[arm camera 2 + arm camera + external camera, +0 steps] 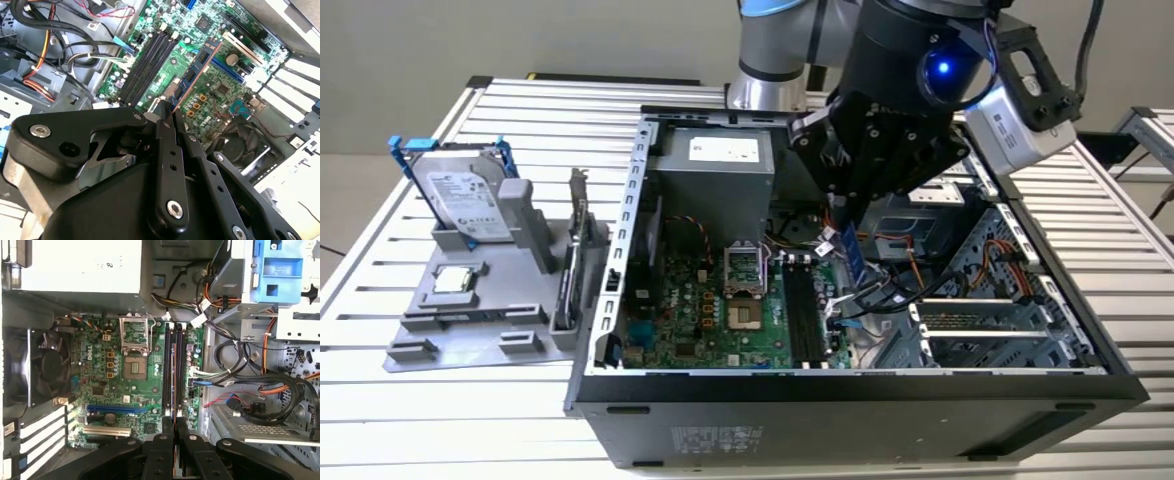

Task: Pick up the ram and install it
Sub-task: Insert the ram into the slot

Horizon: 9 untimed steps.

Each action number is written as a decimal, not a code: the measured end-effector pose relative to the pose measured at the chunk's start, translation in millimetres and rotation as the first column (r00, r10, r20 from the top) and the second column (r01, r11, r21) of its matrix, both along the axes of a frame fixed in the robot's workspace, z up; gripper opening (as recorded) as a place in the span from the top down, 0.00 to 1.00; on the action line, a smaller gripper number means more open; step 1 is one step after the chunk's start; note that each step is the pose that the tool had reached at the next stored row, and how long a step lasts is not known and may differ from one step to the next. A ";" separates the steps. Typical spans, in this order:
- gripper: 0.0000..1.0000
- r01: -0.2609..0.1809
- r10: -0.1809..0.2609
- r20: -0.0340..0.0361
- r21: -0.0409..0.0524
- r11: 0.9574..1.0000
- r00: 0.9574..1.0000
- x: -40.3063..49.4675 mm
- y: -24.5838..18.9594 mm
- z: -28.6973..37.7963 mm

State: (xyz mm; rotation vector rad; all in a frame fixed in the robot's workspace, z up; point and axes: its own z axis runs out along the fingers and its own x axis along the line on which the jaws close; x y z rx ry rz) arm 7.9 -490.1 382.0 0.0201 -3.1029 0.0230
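a silver hard drive (464,203) was seen upright in a grey holder (480,320) on the desk (374,400), at the exterior view's left. to its right lay the open computer case (854,385). above its motherboard (720,310), the ram (850,252) was held edgewise by the hand (854,205), clamped narrowly on it, over the black memory slots (801,315).

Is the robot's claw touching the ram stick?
Touching. In the second wrist view the gripper is pinched shut on the end of the ram, which sticks out from between its fingertips above the green motherboard.
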 end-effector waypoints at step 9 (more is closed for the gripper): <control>1.00 0.008 -0.008 0.000 0.000 1.000 1.000 6.6 0.7 -8.7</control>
